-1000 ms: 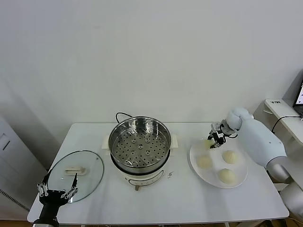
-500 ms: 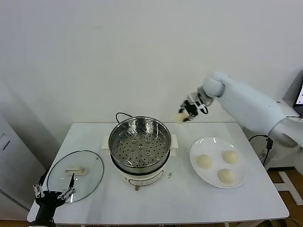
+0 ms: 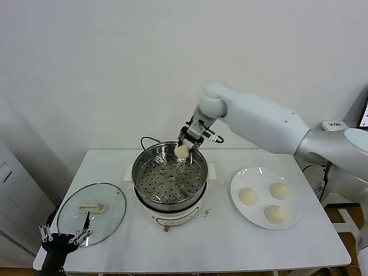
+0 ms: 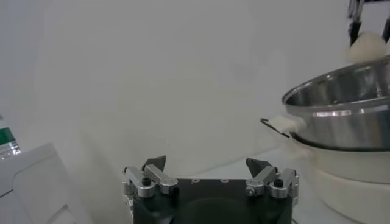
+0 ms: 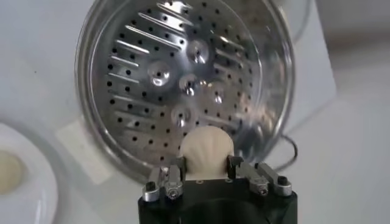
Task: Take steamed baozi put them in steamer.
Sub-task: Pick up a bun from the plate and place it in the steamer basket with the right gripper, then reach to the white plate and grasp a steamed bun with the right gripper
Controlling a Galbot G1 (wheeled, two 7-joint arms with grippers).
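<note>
My right gripper (image 3: pixel 184 148) is shut on a cream-white baozi (image 3: pixel 182 150) and holds it above the far rim of the steamer (image 3: pixel 169 175), a shiny steel pot with a perforated floor on a white base. In the right wrist view the baozi (image 5: pixel 206 151) sits between the fingers (image 5: pixel 173 172) over the steamer's tray (image 5: pixel 177 79). Three more baozi (image 3: pixel 248 196) (image 3: pixel 279 191) (image 3: pixel 275 214) lie on a white plate (image 3: pixel 238 178) to the right. My left gripper (image 3: pixel 64 236) is open and empty low at the table's front left corner.
A round glass lid (image 3: pixel 91 214) with a white handle lies on the table left of the steamer. A black cord (image 3: pixel 146 140) runs behind the pot. In the left wrist view the steamer (image 4: pixel 341 122) stands at the right.
My right arm has carried the baozi from the plate leftward, through the air, to above the steamer's far rim. The left gripper stays low at the front left.
</note>
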